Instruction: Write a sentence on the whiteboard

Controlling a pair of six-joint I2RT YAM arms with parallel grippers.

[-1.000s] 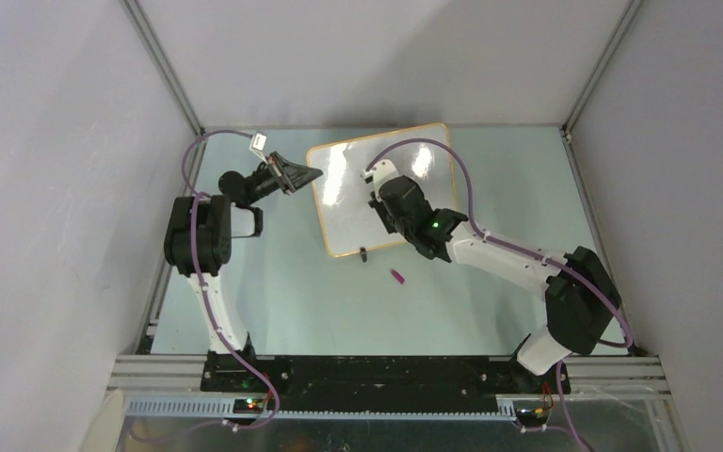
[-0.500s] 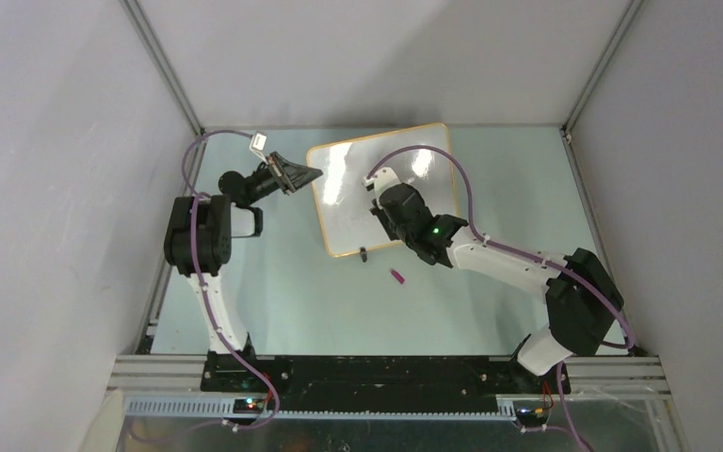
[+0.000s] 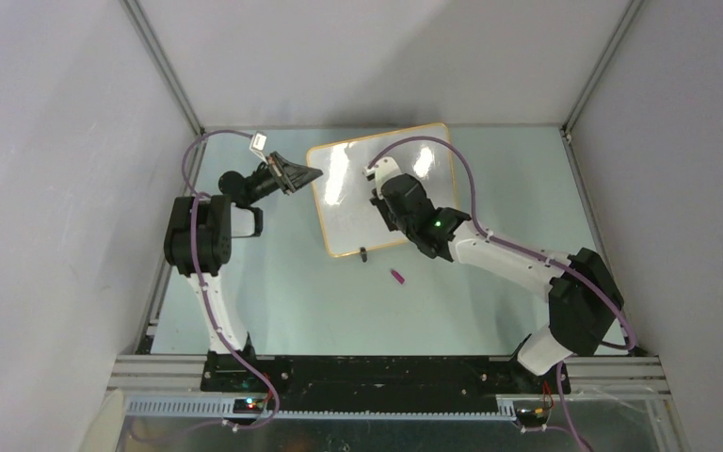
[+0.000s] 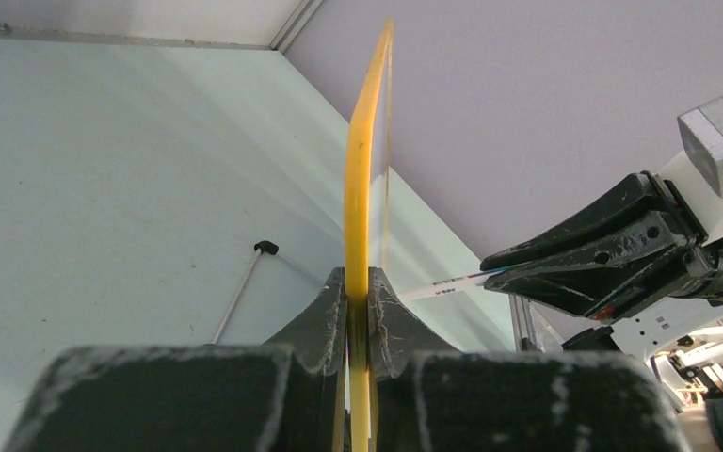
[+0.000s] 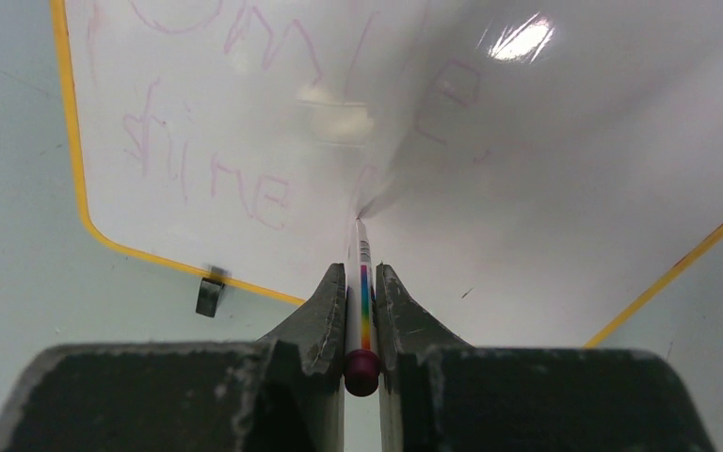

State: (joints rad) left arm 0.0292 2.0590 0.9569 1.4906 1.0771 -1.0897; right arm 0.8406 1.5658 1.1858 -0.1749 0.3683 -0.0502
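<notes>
Quick one from my remote session. The whiteboard point(image 3: 348, 202) sat on the far middle of the table point(image 3: 292, 292), turned a bit off square. The left gripper point(image 3: 306, 174) was pinching its left edge, and in the left wrist view both fingers were pressed flat against the yellow frame point(image 4: 358, 188).

The right gripper point(image 5: 361, 278) was clamped on a white marker point(image 5: 362, 301) with a rainbow stripe and a dark purple butt end. Its tip met its own reflection on the board, so it looked like contact. The print on the barrel was too small for me to read.

Writing so far was faint pink handwriting in two rows point(image 5: 245, 113). The lower row looked like "fine", maybe "time". The upper row had a round letter and something like "n", "l", "e", but glare washed out part of it, so I wouldn't swear to any of that.

One black clip foot point(image 5: 209, 295) was on the board's near edge, and a small purple cap-like piece point(image 3: 398, 277) lay on the table just beyond that edge.

Compared with a second ago, the right wrist had barely moved. The left arm, the board and the purple piece hadn't budged.
</notes>
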